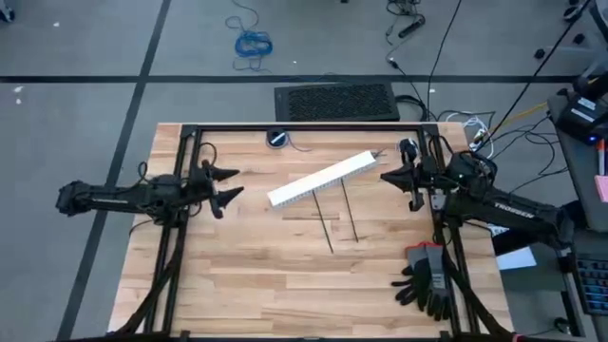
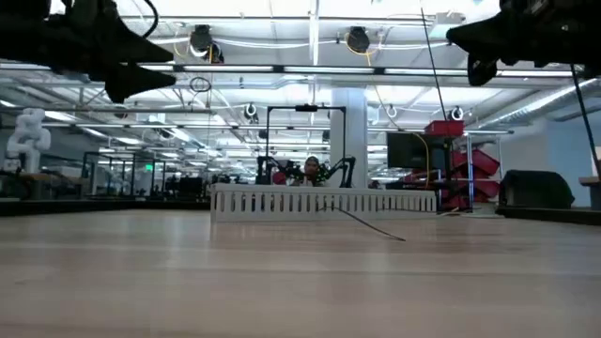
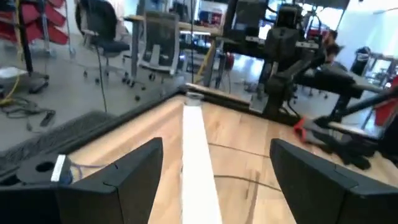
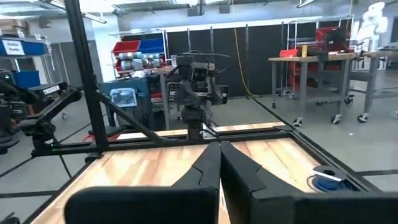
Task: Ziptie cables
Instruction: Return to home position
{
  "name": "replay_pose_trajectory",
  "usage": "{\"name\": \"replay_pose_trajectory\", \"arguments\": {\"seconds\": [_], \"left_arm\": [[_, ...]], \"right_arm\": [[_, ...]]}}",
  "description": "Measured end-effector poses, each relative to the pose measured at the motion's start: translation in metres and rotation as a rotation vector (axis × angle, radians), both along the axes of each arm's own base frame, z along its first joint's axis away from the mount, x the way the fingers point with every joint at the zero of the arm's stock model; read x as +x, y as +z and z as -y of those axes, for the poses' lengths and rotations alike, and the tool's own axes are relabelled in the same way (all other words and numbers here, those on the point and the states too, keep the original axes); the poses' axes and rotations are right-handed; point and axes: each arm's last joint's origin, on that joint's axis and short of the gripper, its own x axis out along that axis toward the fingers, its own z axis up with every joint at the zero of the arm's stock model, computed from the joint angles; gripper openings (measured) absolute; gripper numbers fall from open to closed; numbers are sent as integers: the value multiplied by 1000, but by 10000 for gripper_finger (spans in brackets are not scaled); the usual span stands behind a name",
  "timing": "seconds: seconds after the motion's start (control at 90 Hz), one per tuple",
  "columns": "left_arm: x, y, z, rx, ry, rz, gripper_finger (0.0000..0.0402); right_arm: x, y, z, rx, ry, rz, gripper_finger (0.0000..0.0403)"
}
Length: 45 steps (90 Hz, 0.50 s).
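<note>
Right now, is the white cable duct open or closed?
Closed: the cable duct shows a smooth, unbroken white cover along its whole top in the high and left wrist views.

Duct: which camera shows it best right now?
High view: the whole duct shows end to end, lying diagonally. Low view gives only its slotted side; left wrist view, its top seen lengthwise; right wrist view doesn't show it.

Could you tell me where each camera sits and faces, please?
High: overhead, looking down on the table; both arms show.
Low: tabletop height, looking level across; arms above.
Left wrist: behind open left claw, facing the white duct.
Right wrist: behind shut right claw, facing the left arm.
High, low, left wrist share the duct.
</note>
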Motion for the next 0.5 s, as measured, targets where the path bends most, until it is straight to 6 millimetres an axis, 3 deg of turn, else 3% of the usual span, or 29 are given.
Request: {"name": "replay_pose_trajectory", "arguments": {"seconds": [0.278,0.5], "left_arm": [[-4,-35,4,-36,-1,56,292],[-5,-36,6,37,-48,32,292]], "right_arm": [[-1,-32,-1,43,31,102,0],[-2,-51,-3,98,88,66,0]]}}
